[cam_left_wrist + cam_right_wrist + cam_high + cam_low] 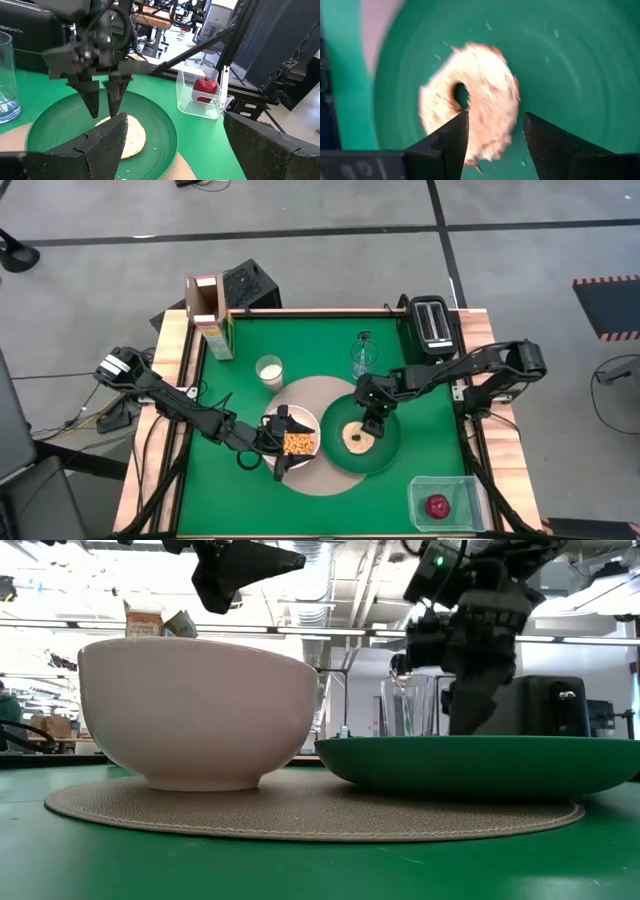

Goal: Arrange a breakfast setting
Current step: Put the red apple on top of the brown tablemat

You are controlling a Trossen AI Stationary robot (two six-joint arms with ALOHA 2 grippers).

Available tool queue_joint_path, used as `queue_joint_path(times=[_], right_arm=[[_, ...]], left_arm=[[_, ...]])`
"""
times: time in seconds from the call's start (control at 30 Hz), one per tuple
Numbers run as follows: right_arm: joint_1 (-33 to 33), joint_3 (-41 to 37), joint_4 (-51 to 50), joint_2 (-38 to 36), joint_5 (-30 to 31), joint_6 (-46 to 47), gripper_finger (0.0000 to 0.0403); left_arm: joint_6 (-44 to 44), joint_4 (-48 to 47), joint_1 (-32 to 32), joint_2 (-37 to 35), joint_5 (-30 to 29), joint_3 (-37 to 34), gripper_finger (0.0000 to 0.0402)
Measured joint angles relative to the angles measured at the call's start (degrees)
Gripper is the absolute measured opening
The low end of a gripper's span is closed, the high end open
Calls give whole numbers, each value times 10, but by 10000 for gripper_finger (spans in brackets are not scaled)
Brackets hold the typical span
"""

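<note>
Overhead camera looks straight down on the bench (300,510). A bench-level camera faces the dark-green plate (480,765) closely. Both wrist cameras share that plate and its round toasted bread (475,110).

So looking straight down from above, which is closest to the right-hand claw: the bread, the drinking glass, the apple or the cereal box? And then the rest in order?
From the right gripper:
1. Toasted bread, directly beneath it on the green plate.
2. Clear glass, toward the table's back.
3. Red apple, in the front-right tub.
4. Cereal box, back-left corner.
</note>
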Motion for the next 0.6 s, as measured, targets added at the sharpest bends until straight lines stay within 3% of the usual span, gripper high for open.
queue_joint_path(times=[0.3, 0.6], right_arm=[[19, 1, -56, -131, 18, 5, 216], [101, 1, -61, -213, 38, 20, 212]], left_arm=[[0, -5, 0, 0, 0, 0, 316], [0, -6, 0, 0, 0, 0, 316]])
